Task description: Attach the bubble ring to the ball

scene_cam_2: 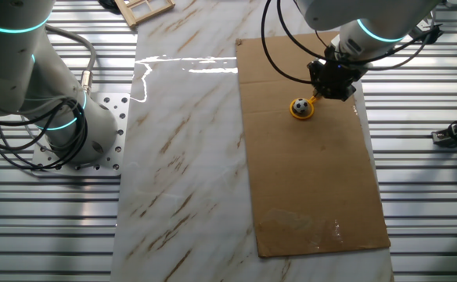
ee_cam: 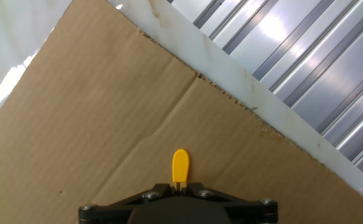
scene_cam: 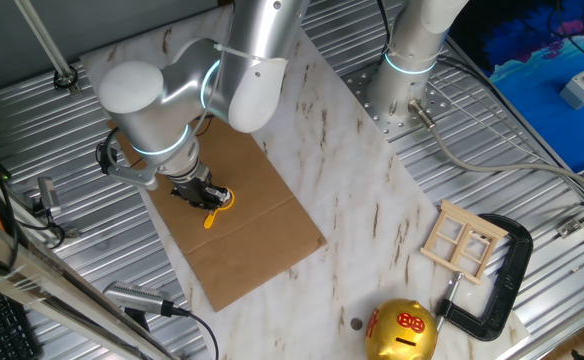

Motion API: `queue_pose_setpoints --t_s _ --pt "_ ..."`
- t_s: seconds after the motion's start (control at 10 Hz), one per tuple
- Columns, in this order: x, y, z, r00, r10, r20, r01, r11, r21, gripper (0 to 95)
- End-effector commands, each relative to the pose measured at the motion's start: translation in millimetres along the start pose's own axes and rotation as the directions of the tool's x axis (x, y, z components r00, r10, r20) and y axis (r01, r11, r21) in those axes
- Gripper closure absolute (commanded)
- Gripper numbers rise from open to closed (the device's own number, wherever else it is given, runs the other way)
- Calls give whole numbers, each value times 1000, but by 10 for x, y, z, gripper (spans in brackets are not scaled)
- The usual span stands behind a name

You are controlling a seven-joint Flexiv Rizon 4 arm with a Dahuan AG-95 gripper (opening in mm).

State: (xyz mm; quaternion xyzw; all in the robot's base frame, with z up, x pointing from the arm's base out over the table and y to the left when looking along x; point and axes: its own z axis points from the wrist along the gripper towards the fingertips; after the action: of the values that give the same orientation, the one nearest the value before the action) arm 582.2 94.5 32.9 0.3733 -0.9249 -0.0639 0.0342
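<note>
While the black two-finger gripper (scene_cam_2: 332, 88) pinches the yellow-orange plastic bubble ring (scene_cam_2: 307, 109) by its handle, its hoop circles the tiny black-and-white ball (scene_cam_2: 300, 105); next likely release.

Cardboard sheet (scene_cam: 240, 215), left part of table: gripper (scene_cam: 205, 195) low over it, yellow bubble ring (scene_cam: 215, 207) at fingertips. Gold piggy bank (scene_cam: 402, 331), near edge.

Ball (scene_cam_2: 300, 105) inside bubble ring (scene_cam_2: 302, 112), both on cardboard (scene_cam_2: 307, 180), on table (scene_cam_2: 181, 141)
</note>
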Motion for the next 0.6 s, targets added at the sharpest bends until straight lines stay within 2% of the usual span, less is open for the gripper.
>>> queue_pose_setpoints --t_s 0.1,0.6 --pt "0 0 1 1000 1 0 -1 1000 0 950" --pt "0 0 1 1000 3 3 -3 1000 -1 950"
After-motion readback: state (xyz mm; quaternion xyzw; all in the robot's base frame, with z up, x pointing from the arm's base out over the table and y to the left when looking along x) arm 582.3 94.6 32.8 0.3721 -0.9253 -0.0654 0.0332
